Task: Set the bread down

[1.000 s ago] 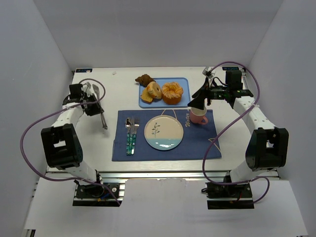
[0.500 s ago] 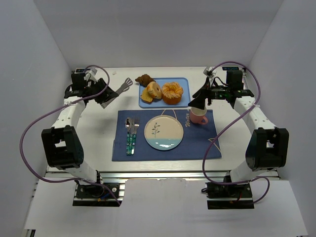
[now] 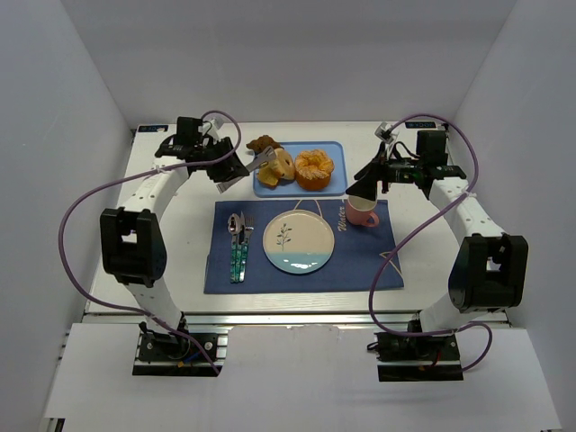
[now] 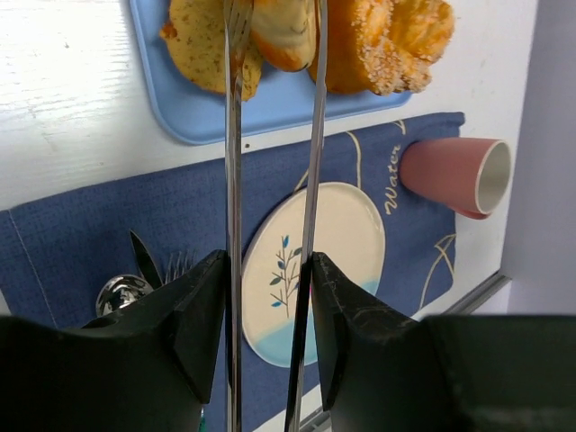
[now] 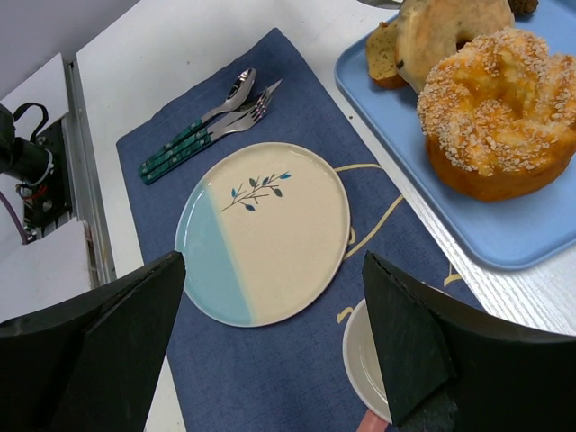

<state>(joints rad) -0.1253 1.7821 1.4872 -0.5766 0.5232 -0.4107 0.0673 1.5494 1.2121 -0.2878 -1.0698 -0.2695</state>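
The ring-shaped bread leans on the yellow-orange wedge slice at the left end of the blue tray. My left gripper is holding metal tongs. In the left wrist view the tongs reach forward from my left gripper, and their tips stand on either side of the ring, beside the slice. My right gripper is open and empty above the pink cup. The right wrist view shows the ring and the slice.
A sugared bun and a brown pastry share the tray. A blue placemat holds a cream-and-blue plate, a fork and spoon to its left and the cup to its right. White walls enclose the table.
My left arm has swung right from the table's left side, carrying the tongs, whose tips now reach the bread on the tray. The right arm has barely moved.
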